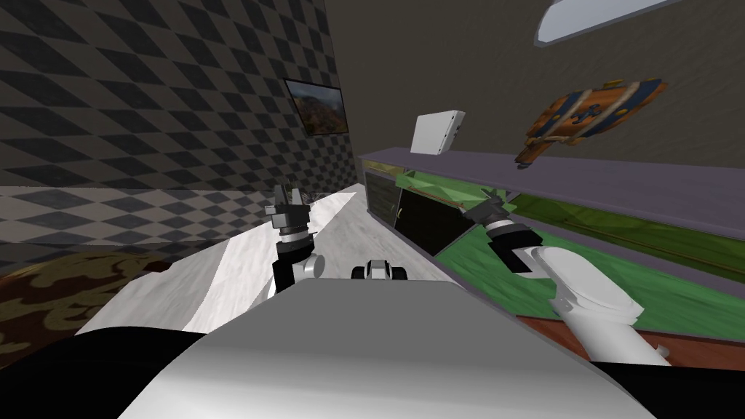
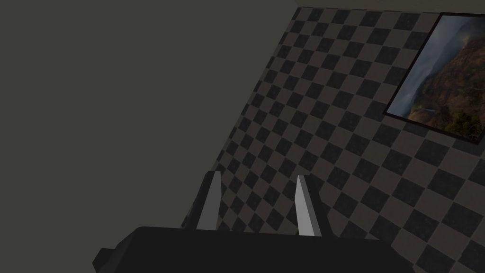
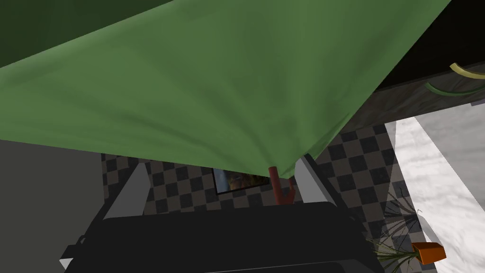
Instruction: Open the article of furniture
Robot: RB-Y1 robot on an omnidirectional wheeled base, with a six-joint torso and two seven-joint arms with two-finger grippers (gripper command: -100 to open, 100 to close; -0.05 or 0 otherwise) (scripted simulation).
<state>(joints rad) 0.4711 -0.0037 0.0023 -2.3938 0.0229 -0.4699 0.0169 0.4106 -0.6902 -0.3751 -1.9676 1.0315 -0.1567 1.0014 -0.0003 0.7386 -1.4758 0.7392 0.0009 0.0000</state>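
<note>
Head view places the long low cabinet with a purple top and green fronts [image 1: 582, 178] along the robot's right, with one green door [image 1: 436, 190] swung outward and the right gripper [image 1: 489, 198] at its edge. The right wrist view adds what the head camera misses: a small reddish-brown handle [image 3: 279, 187] under the door's corner, standing between the spread fingers, close to one and apparently not gripped. The left gripper [image 1: 289, 195] is raised beside the chest, away from the cabinet. In its wrist view its fingers [image 2: 211, 204] stand apart with nothing between them, before a checkered wall [image 2: 331, 142].
</note>
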